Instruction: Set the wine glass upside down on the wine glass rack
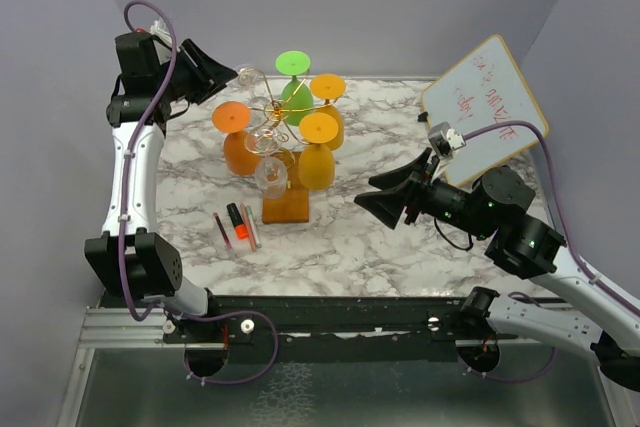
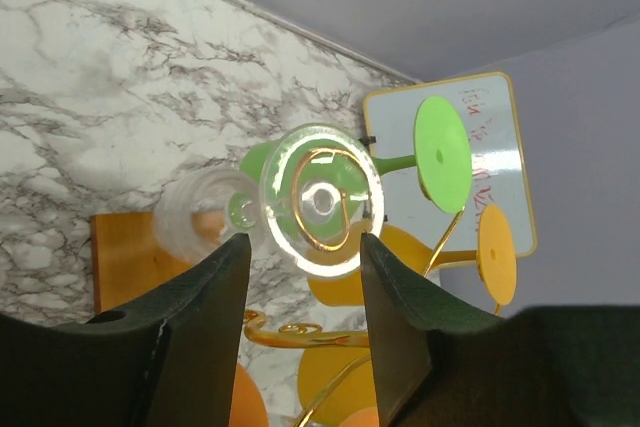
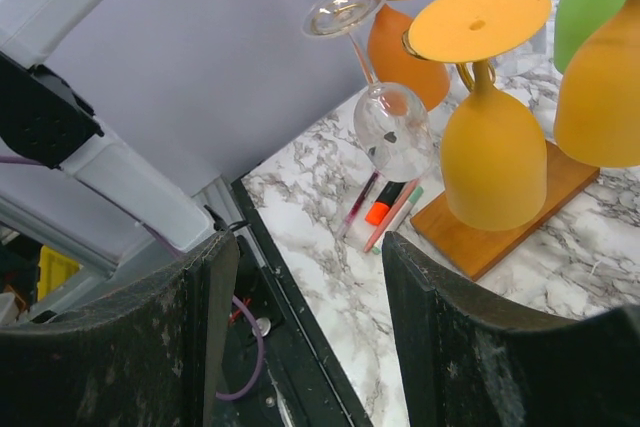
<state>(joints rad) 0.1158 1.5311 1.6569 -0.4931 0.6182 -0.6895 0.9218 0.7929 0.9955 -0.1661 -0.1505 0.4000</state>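
Note:
The clear wine glass (image 2: 322,202) hangs upside down on the wine glass rack (image 1: 285,209), its round foot caught in a gold spiral arm and its bowl (image 1: 270,175) pointing down over the wooden base. My left gripper (image 2: 304,241) is open just short of the foot, touching nothing; in the top view it (image 1: 232,74) sits high at the rack's back left. From the right wrist view another clear glass (image 3: 393,132) dangles freely. My right gripper (image 1: 380,195) stands open and empty to the right of the rack, well above the table.
Orange (image 1: 238,147), green (image 1: 294,87) and two yellow glasses (image 1: 318,159) hang on the other arms. Pens and an orange marker (image 1: 238,225) lie left of the base. A whiteboard (image 1: 485,107) leans at the back right. Grey walls close in on three sides.

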